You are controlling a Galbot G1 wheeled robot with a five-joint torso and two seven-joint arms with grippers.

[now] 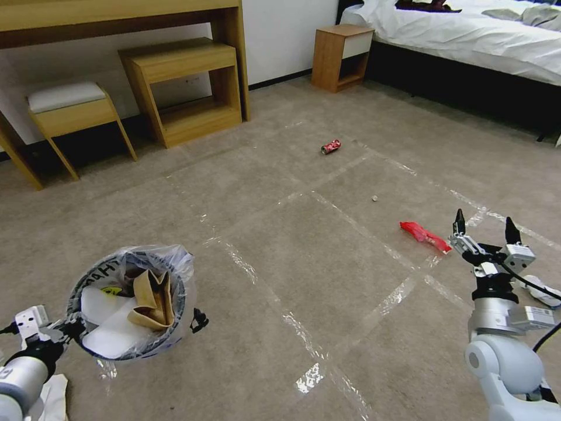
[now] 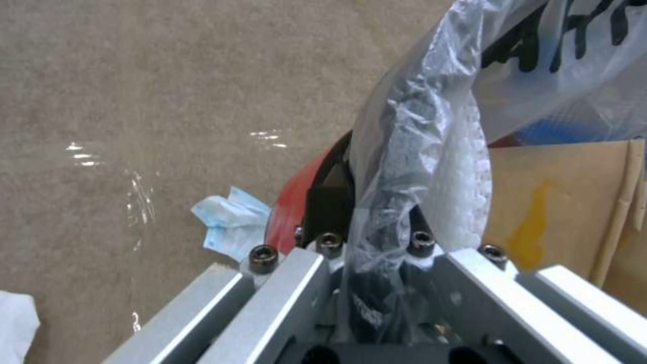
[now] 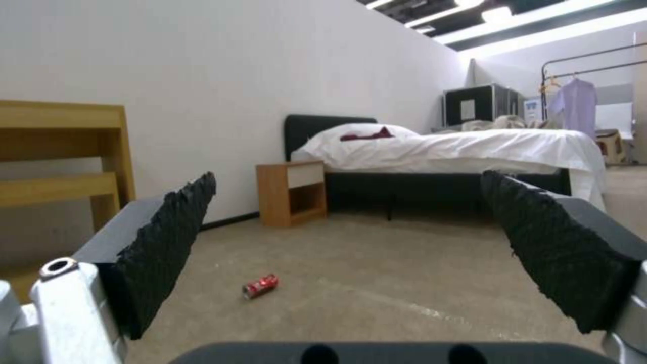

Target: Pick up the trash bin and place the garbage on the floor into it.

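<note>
You're holding the trash bin (image 1: pixel 131 301) off the floor (image 1: pixel 304 245) with the left gripper (image 1: pixel 69 328), jaws clamped on its bagged rim. Right gripper (image 1: pixel 486 229) is hovering, jaws wide, just beside a red wrapper (image 1: pixel 424 235); crushed can (image 1: pixel 331 147) is lying well beyond.

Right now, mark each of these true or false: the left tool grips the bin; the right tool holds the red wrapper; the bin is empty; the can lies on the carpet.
1. The left tool grips the trash bin by its rim. True.
2. The right tool holds the red wrapper. False: it is open and holds nothing; the wrapper lies on the carpet.
3. The bin is empty. False: it holds a tan paper carton and white litter.
4. The crushed red can lies on the carpet. True.
</note>
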